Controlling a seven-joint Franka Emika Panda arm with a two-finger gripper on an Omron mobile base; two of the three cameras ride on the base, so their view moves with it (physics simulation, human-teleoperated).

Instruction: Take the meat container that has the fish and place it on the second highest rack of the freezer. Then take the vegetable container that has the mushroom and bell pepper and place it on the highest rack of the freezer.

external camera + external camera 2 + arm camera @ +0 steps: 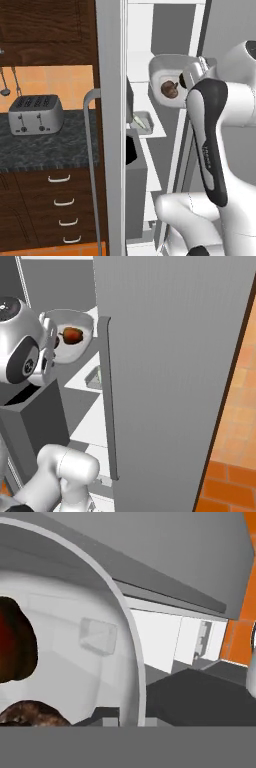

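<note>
My gripper [186,77] is shut on the rim of the vegetable container [161,69], a rounded white-grey bowl held tilted at the freezer's [170,381] upper shelves. Inside it lie the brown mushroom [169,89] and the red bell pepper [73,335]. In the hand view the container's thick rim [131,642] runs down between the fingertips, with the bell pepper [12,642] and mushroom [30,713] close at left. The meat container [143,122], a small grey tray with the pale fish, rests on a white shelf below the held bowl; in the right base view the tray [94,377] shows beside the door.
The freezer door [110,125] stands open with its long bar handle [90,165] and a dark grey door bin [135,190]. Left of it, a toaster [36,114] sits on a dark stone counter above wooden drawers [62,200]. The other door [170,381] blocks the right.
</note>
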